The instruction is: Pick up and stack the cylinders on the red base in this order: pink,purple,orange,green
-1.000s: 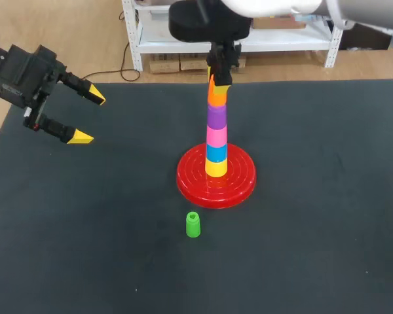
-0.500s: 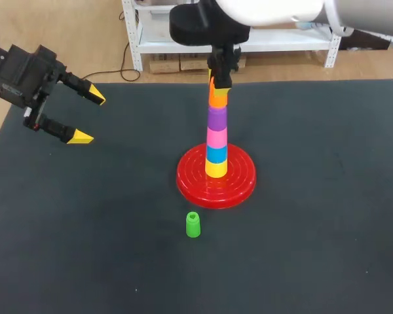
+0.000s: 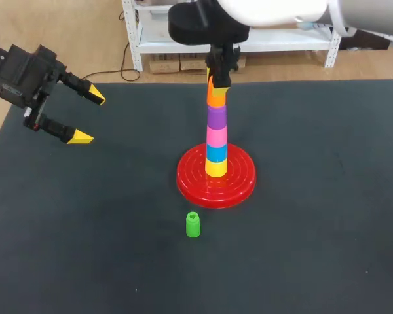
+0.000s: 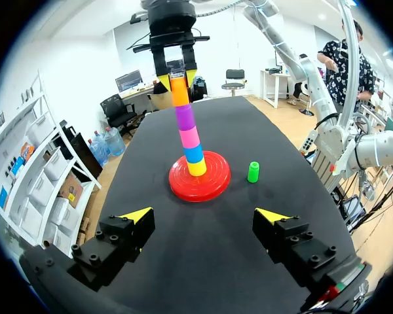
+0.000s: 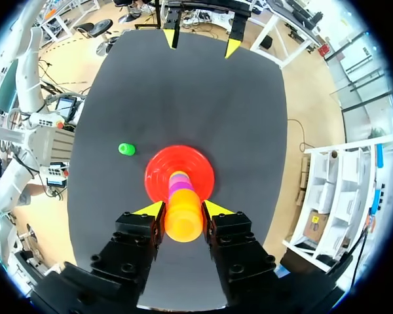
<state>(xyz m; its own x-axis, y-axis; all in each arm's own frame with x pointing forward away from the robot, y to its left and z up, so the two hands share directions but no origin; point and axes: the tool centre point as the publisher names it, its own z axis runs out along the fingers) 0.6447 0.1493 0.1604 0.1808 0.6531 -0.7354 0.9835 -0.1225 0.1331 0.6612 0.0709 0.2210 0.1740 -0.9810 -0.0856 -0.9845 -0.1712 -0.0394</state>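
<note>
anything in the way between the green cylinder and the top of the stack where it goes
Yes: the right gripper is shut on the orange cylinder at the stack's top, right where the green cylinder must go. Nothing else visible blocks it.

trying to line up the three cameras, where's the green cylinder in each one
Head view: green cylinder stands alone on the mat, just on the near side of the red base.
Left wrist view: green cylinder ahead of the open left gripper, beside the red base.
Right wrist view: green cylinder beside the red base, beyond the right gripper shut on the orange cylinder.
Shared landmark: the red base.
</note>
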